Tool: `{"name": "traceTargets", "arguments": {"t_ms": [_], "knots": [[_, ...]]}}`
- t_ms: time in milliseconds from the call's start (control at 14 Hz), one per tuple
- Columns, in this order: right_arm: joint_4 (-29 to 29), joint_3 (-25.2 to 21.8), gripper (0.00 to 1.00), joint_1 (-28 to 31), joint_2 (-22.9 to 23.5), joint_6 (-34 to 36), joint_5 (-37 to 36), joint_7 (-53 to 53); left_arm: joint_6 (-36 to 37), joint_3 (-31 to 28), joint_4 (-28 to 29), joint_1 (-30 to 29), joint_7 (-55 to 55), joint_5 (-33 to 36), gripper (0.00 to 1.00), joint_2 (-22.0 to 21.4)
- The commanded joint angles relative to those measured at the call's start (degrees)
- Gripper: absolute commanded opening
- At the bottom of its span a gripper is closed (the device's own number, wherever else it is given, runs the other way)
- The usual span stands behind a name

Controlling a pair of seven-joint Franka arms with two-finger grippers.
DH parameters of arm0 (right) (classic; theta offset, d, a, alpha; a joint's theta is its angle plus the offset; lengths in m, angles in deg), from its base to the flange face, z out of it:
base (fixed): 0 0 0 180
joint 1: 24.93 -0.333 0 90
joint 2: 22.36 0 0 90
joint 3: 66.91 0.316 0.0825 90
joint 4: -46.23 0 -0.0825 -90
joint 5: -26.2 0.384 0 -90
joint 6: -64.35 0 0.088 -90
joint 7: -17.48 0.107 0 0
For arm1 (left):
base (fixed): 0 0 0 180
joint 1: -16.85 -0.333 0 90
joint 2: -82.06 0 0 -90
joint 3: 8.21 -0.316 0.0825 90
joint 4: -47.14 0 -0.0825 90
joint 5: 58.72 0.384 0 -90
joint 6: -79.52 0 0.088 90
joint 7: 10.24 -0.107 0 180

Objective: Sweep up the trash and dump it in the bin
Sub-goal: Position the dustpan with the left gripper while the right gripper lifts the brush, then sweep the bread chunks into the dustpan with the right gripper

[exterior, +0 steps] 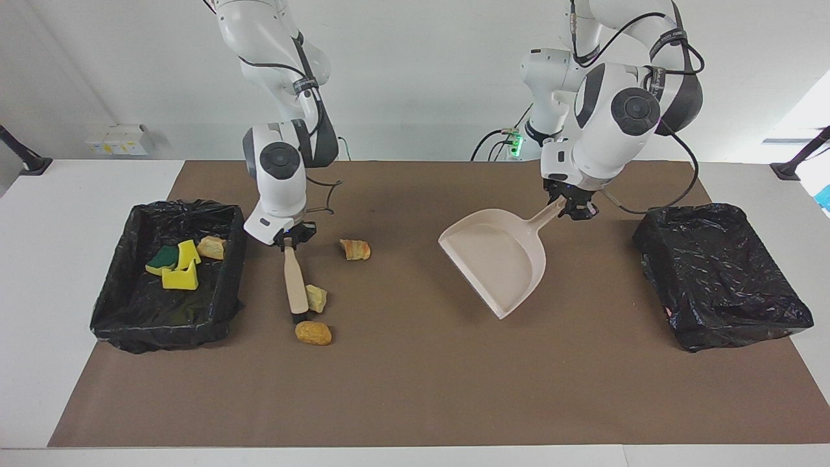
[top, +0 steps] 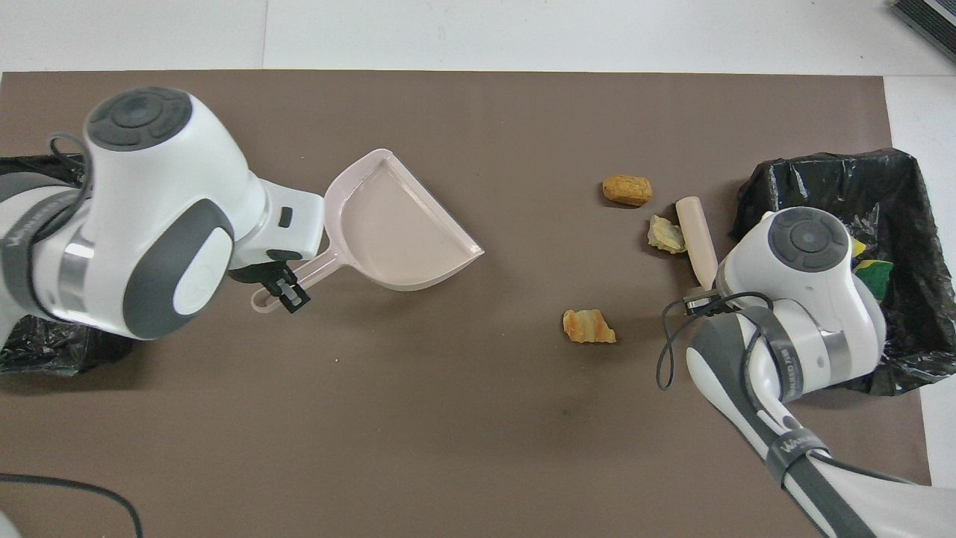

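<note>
My right gripper (exterior: 288, 241) (top: 700, 300) is shut on a beige brush (exterior: 295, 282) (top: 694, 237), whose bristle end rests on the mat against a pale trash chunk (exterior: 316, 298) (top: 664, 235). An orange chunk (exterior: 313, 333) (top: 627, 190) and a tan crust (exterior: 355, 249) (top: 588, 326) lie loose nearby. Beside them, the black-lined bin (exterior: 110, 305) (top: 911, 172) holds sponge pieces (exterior: 175, 266) (top: 872, 273) and a bread chunk (exterior: 212, 247). My left gripper (exterior: 572, 209) (top: 287, 288) is shut on the handle of the beige dustpan (exterior: 499, 259) (top: 396, 232), held tilted above the mat.
A second black-lined bin (exterior: 720, 272) (top: 37, 351) sits at the left arm's end of the table, partly hidden by that arm in the overhead view. A brown mat (exterior: 415, 389) covers the table.
</note>
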Motion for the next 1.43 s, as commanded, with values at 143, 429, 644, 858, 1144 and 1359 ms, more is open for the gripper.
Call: {"name": "traceTargets", "arguments": {"t_ms": [143,429,644,858,1144,1359], "knots": [[0.73,0.59,0.00,-5.27,-0.87,2.38,11.69,-3.52,-13.59,0.98,18.36,1.23,-3.82,1.38,0.00,-9.59],[8.36,0.51,0.00,-10.90,0.71,8.34,13.75,-2.99,-20.11,1.07,23.56,5.26,-3.21,2.09,0.00,-8.98],[12.33,-0.28,0.00,-8.54,0.98,10.03,12.43,-2.81,-23.27,1.07,26.90,7.90,-1.55,2.09,0.00,-9.15],[15.50,-0.11,0.00,-2.75,2.90,8.63,5.32,-2.73,-24.59,1.16,27.00,8.87,0.31,2.09,0.00,-8.63],[15.59,0.06,0.00,6.66,7.38,0.02,-1.08,-3.25,-29.34,1.16,29.10,10.55,3.47,2.09,0.00,-8.36],[17.17,0.15,0.00,6.42,10.11,-1.13,-4.98,-3.25,-30.57,1.16,29.19,11.07,4.08,2.18,0.00,-8.36]]}}
